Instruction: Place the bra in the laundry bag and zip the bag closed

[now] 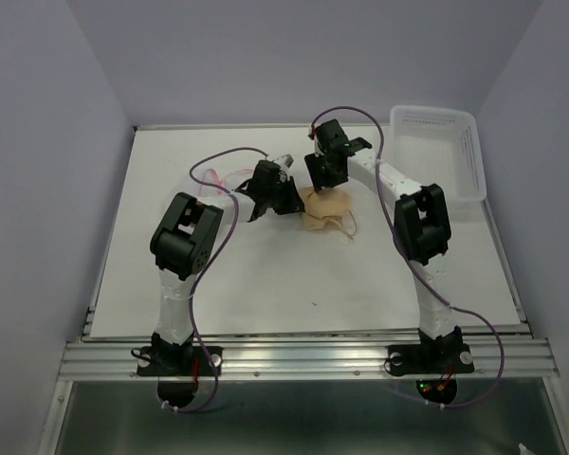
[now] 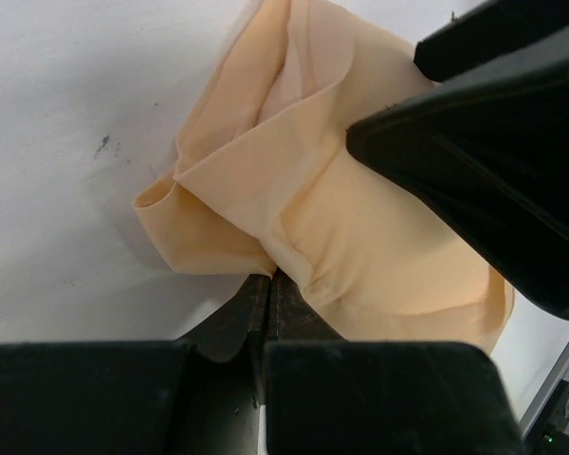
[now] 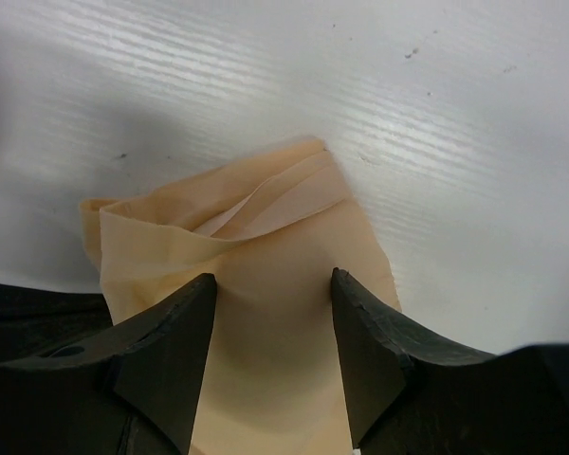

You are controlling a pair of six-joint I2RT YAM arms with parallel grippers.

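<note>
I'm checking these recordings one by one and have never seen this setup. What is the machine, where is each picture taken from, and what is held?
These are two robot arms bolted to the near edge of a white table. The wide picture looks down from above and behind them: left arm, right arm. The other two come from a camera on each wrist. On the table lies a peach bra; a white basket sits at its far right corner. The left jaws are shut on a fold of the bra; the right jaws stand part open, both over its cloth.
</note>
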